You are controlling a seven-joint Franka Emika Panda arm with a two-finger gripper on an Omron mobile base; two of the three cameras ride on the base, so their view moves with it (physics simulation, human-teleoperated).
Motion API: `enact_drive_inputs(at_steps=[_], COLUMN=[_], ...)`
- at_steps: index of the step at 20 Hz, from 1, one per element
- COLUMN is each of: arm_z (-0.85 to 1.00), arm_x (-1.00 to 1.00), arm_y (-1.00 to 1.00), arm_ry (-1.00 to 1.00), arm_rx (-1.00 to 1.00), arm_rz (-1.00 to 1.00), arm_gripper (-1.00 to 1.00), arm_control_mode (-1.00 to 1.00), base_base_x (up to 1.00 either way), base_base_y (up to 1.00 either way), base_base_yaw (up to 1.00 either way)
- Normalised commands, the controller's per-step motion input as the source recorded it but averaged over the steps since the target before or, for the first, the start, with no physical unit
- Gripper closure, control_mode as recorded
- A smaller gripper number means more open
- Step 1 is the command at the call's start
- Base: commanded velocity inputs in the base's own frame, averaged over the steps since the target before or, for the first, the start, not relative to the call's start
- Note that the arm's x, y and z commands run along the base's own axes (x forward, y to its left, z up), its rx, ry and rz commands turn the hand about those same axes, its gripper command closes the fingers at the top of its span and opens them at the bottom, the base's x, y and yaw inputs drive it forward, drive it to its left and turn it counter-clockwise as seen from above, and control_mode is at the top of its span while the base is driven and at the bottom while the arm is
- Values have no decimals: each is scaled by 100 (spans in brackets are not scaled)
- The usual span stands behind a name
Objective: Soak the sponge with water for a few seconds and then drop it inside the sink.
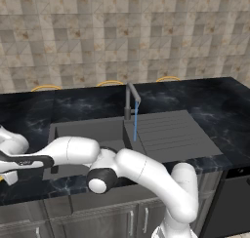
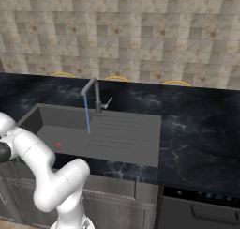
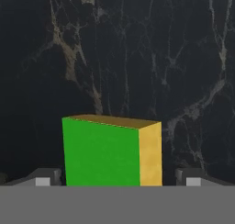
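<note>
Jaws spread wide, the gripper point(image 3: 114, 182) straddles the sponge point(image 3: 111, 152) on the black counter point(image 3: 137, 58), gripping nothing. The sponge looks nearly as wide as the gap: a skewed descent could clip and tip it, far from the water point(image 1: 135, 122).

Your arm rises at the lower right of the left base view, bends at the elbow and reaches low and far out to your left. In the hand view, your hand point(image 3: 117, 178) has its two light grey fingertips point(image 3: 43, 177) spread wide apart, one at each side of the bottom edge.
</note>
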Motion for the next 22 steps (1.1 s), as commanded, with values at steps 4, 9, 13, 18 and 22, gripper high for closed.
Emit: enact_drive_inputs(at_steps=[4, 9, 13, 18, 22], arm_z=[-19, -9, 0, 0, 0], arm_x=[2, 0, 0, 0, 0], arm_y=[17, 16, 4, 0, 0], arm_ry=[2, 1, 0, 0, 0], arm_rx=[0, 0, 0, 0, 0], arm_rz=[0, 0, 0, 0, 1], arm_gripper=[-100, 100, 100, 100, 100], arm_control_mode=[-100, -100, -100, -100, -100], base_base_x=[0, 0, 0, 0, 0], base_base_y=[0, 0, 0, 0, 0], base_base_yaw=[0, 0, 0, 0, 0])
